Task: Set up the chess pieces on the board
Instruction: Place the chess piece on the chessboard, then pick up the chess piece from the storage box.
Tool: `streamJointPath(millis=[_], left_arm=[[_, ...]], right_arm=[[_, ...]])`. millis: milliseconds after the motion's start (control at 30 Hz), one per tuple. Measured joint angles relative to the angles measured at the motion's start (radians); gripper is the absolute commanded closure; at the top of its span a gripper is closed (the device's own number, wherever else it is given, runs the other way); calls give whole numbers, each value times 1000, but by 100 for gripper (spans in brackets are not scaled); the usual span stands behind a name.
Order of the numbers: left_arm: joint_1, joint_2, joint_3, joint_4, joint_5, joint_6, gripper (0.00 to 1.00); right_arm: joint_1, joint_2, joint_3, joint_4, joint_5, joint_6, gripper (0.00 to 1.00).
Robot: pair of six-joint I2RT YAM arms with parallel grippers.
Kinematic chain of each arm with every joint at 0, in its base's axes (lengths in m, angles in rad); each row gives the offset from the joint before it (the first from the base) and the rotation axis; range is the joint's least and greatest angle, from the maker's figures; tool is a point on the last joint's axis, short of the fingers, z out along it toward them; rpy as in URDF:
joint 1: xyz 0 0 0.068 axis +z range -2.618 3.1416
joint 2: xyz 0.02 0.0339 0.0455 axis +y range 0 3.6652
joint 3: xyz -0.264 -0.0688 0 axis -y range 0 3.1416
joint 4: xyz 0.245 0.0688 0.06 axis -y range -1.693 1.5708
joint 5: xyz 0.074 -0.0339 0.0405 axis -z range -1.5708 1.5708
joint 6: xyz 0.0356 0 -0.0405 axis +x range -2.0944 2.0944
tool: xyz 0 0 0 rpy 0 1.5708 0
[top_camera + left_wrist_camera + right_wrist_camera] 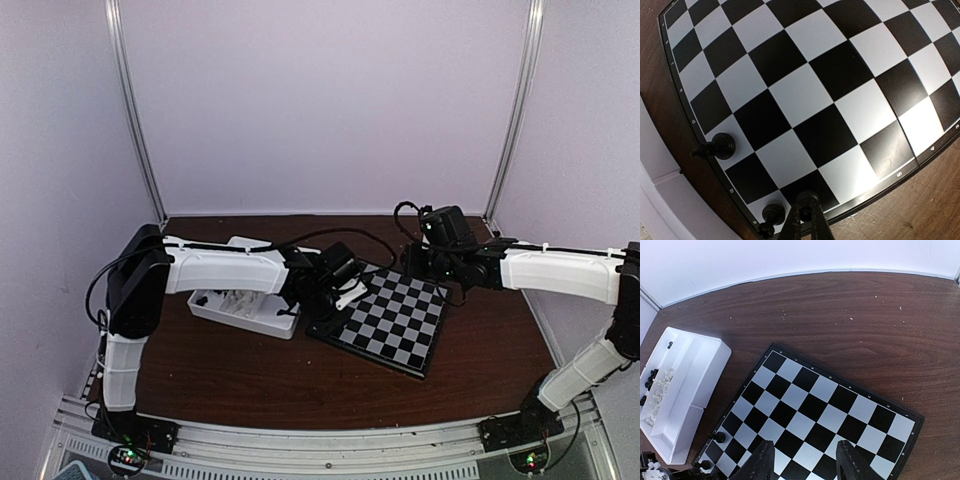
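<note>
The left fingers (817, 230), pressed together, hung low over the board's (805, 95) corner beside two black pieces (722, 146) — probably seating another; the right fingers (760, 462), spread and empty, hovered above.

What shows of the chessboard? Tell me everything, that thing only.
The board is a flat square of black and pale grey squares inside a thin black rim with small white markings. Its surface looks glossy, catching glare. It lies flat on the dark wooden table, turned cornerwise, just right of the white tray. Two black chess pieces stand on squares along one edge; other visible squares are bare. The left gripper, shut, hangs over that edge.
</note>
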Motion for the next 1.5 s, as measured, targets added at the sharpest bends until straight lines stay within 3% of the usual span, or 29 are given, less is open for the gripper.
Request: streamJointPath(millis=[133, 267, 333, 667, 867, 1167, 1500], left_arm=[[0, 9, 4, 0, 9, 0, 95], [0, 13, 10, -2, 14, -2, 74], [0, 16, 13, -3, 14, -3, 69], [0, 10, 28, -19, -6, -7, 64], [26, -122, 13, -24, -61, -21, 67], [321, -263, -58, -8, -115, -59, 71], [603, -192, -72, 9, -88, -55, 75]], right_arm=[[0, 0, 0, 1, 0, 0, 55], [0, 0, -1, 1, 0, 0, 55], [0, 0, -2, 1, 0, 0, 55], [-2, 0, -2, 2, 0, -1, 55], [-2, 0, -2, 5, 0, -3, 55], [-7, -2, -2, 8, 0, -4, 55], [-13, -3, -2, 19, -24, -20, 54]])
